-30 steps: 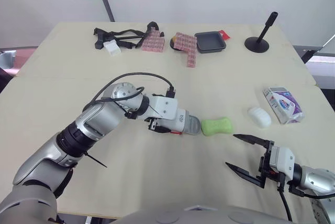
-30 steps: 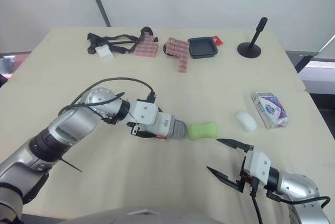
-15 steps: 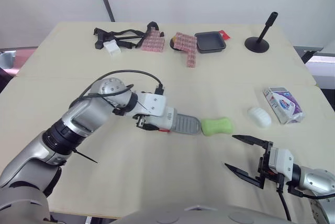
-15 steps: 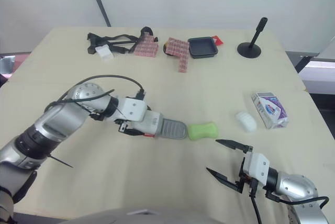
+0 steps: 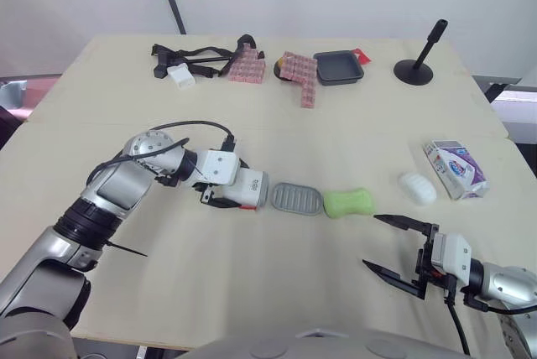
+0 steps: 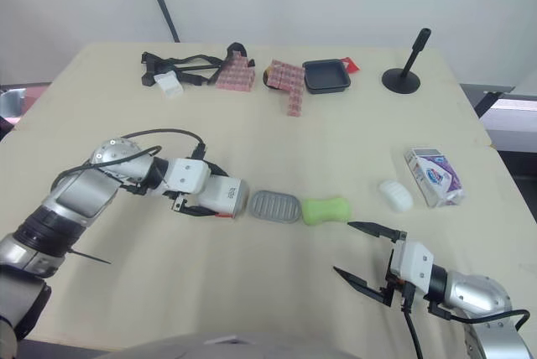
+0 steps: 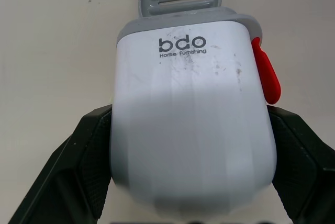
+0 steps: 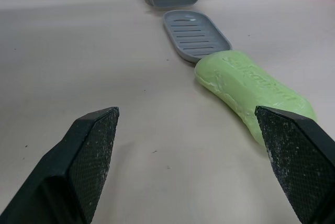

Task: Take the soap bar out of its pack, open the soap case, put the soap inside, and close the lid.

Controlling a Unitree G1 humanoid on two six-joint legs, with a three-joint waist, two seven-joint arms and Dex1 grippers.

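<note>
My left gripper [image 5: 223,189] is shut on the white soap case cover [image 5: 246,189], its black fingers [image 7: 78,167] pressed against both sides; a red tab [image 7: 267,77] sits on one edge. The grey ribbed inner tray [image 5: 296,198] lies flat on the table just right of the cover, fully out of it. The green soap bar [image 5: 349,202] rests bare against the tray's right end. My right gripper [image 5: 395,249] hovers open near the table's front right, below the soap, holding nothing. The soap pack [image 5: 454,168] lies at the right edge.
A white oval object [image 5: 417,188] sits left of the pack. Along the far edge are black straps [image 5: 193,61], pink blocks [image 5: 295,74], a dark tray [image 5: 338,67] and a black stand [image 5: 424,57]. The table's front edge runs close under my right gripper.
My left gripper pulled the white cover leftwards, so the grey tray slid out and now lies exposed on the table. The soap and my right gripper stayed put.
</note>
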